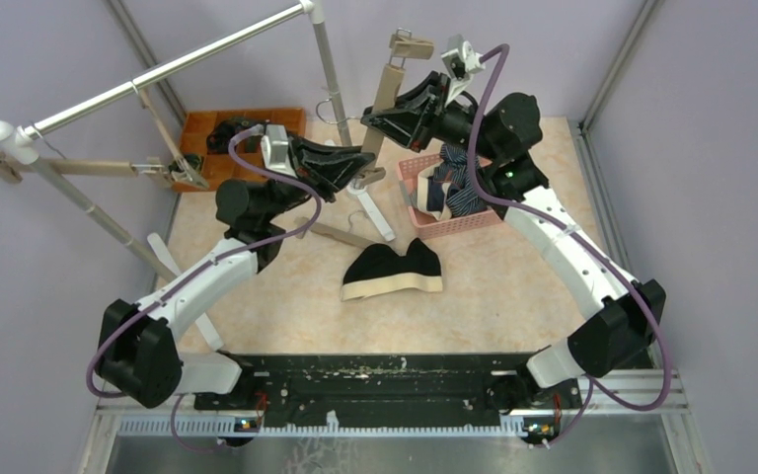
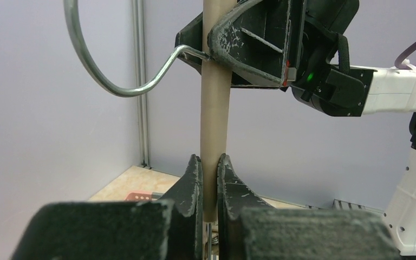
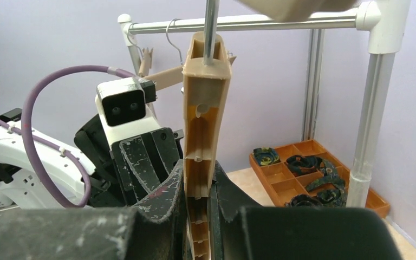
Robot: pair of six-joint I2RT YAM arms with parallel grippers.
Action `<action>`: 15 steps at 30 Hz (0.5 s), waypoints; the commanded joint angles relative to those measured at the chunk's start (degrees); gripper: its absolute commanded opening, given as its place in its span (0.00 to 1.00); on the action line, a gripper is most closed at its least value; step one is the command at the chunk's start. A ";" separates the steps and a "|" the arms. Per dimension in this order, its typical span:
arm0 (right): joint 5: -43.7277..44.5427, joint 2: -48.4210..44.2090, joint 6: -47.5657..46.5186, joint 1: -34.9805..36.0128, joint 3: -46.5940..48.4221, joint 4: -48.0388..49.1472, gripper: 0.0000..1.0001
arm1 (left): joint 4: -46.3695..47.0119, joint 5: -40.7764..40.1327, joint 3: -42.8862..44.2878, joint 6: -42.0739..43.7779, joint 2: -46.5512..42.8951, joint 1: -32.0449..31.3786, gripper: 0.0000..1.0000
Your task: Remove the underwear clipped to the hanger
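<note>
Left pincer (image 2: 209,162) clamped on beige hanger (image 2: 215,119), right pincer (image 3: 197,170) gripping it too, underwear (image 1: 395,269) on table (image 1: 513,286).

A white tubular clothes rail (image 1: 173,69) ran across the upper left of the top view on slanted posts. A second hanger (image 1: 89,168) hung from it at far left. An orange compartment tray (image 1: 200,126) sat behind it, holding dark rolled socks (image 3: 303,162). A pink basket (image 1: 454,229) stood right of centre on the beige table (image 1: 513,286).

beige hanger (image 1: 387,94) stands upright; black beige-banded underwear (image 1: 392,267) lies flat on table (image 1: 523,281).
</note>
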 commanded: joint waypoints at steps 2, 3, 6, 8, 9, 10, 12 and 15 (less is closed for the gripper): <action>-1.52 1.09 0.88 1.88 2.33 2.19 0.00 | 3.23 3.57 3.56 -3.34 3.54 -2.96 0.00; -1.69 1.14 0.93 1.88 2.41 2.25 0.00 | 3.87 4.26 4.04 -4.23 4.05 -3.08 0.00; -2.30 1.20 0.39 1.88 2.46 2.12 0.00 | 4.07 4.89 5.45 -4.81 4.77 -3.55 0.00; -2.33 0.95 -0.77 1.88 2.24 1.57 0.00 | 0.17 3.98 6.92 -3.74 4.17 -3.81 0.00; -2.19 0.75 -1.48 1.88 2.17 0.97 0.01 | -2.42 3.20 7.81 -2.68 3.56 -3.95 0.00; -1.94 0.49 -2.51 1.88 2.19 0.03 0.17 | -5.64 2.51 8.72 -1.49 2.81 -4.20 0.00; 0.05 -0.17 -4.45 1.88 1.65 -1.89 0.52 | -12.78 0.66 10.61 1.45 0.79 -4.75 0.00; 5.07 -2.22 -8.82 1.88 0.16 -4.94 0.91 | -25.15 -4.07 12.99 5.65 -3.51 -5.78 0.00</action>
